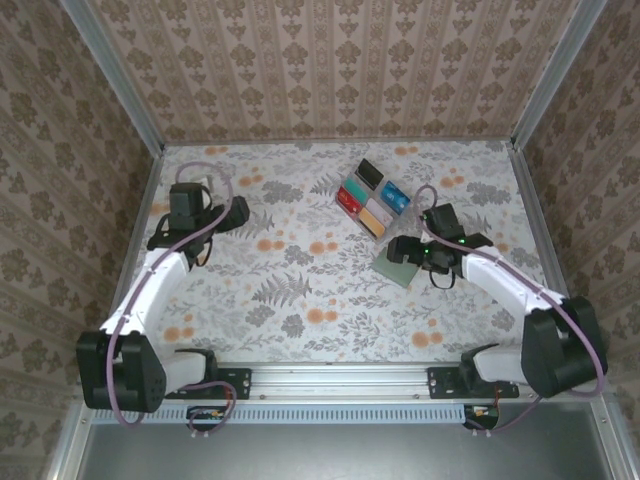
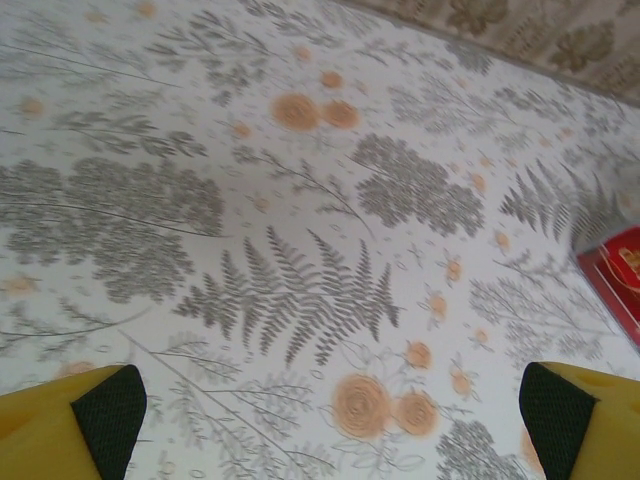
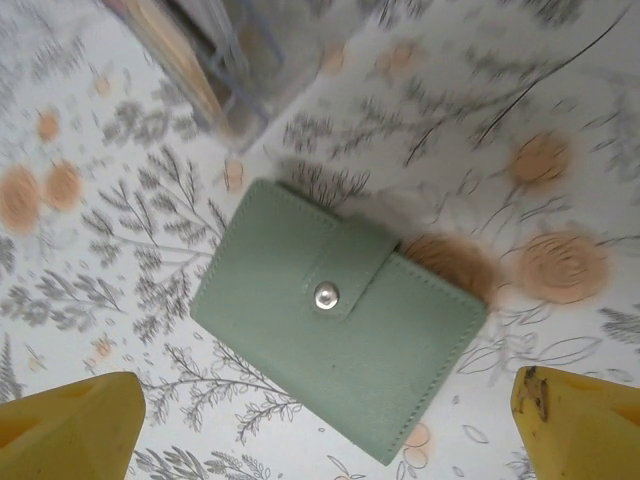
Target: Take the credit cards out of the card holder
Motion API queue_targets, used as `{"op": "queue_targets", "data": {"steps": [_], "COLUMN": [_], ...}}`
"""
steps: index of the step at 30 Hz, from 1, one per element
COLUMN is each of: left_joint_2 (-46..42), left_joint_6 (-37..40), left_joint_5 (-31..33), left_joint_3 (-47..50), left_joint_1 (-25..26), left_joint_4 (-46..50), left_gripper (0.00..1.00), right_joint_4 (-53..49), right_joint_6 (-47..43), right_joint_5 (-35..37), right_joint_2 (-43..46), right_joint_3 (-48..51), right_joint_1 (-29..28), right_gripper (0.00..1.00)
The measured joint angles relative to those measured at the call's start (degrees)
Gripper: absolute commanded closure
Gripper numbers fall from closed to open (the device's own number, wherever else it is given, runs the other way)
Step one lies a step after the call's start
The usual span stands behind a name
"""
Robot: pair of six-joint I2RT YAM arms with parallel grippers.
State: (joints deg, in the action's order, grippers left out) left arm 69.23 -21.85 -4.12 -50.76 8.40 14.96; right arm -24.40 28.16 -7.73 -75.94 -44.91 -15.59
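Because the card holder (image 3: 335, 320) lies shut and snapped on the table right under the right claw (image 3: 330, 430), that arm is the nearer one. Its fingers are spread wide, and the holder's long axis runs diagonally between them. The left claw (image 2: 325, 410), also spread, hovers well apart. Coloured cards (image 1: 372, 198) lie just beyond the holder.

The right tool (image 3: 320, 425), spread wide, hangs over the closed card holder (image 3: 335, 315); bare tabletop (image 3: 110, 300) lies on both sides of the holder, but the cluster of credit cards (image 1: 372, 198) crowds its far corner. Ahead of the left tool (image 2: 332, 405), also spread, the tabletop is bare up to a red card (image 2: 612, 275). Papered walls (image 1: 330, 70) hem in the back and both sides.
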Motion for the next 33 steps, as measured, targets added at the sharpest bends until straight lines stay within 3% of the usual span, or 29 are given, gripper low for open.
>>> {"op": "queue_targets", "data": {"steps": [12, 19, 28, 33], "left_joint_2": [1.97, 2.19, 2.19, 2.19], "left_joint_6": [-3.43, -5.49, -7.41, -9.60], "left_joint_5": [-0.20, -0.22, -0.70, -1.79], "left_joint_3": [-0.35, -0.07, 2.16, 4.42], "left_joint_1": [5.70, 7.76, 9.35, 10.73], "left_joint_4": [-0.09, -0.39, -0.39, -1.27], "left_gripper": [0.00, 0.00, 0.00, 0.00], "right_joint_4": [1.55, 1.88, 2.80, 3.72], "right_joint_6": [1.55, 2.80, 7.76, 11.28], "right_joint_5": [4.31, 6.54, 8.57, 5.51], "right_joint_2": [-11.43, -13.09, -16.94, -21.62], "right_joint_3": [-3.98, -4.02, -7.58, -13.53], "right_joint_1": [-4.02, -7.80, -19.06, -26.43], "right_gripper": [0.07, 0.08, 0.10, 0.10]}}
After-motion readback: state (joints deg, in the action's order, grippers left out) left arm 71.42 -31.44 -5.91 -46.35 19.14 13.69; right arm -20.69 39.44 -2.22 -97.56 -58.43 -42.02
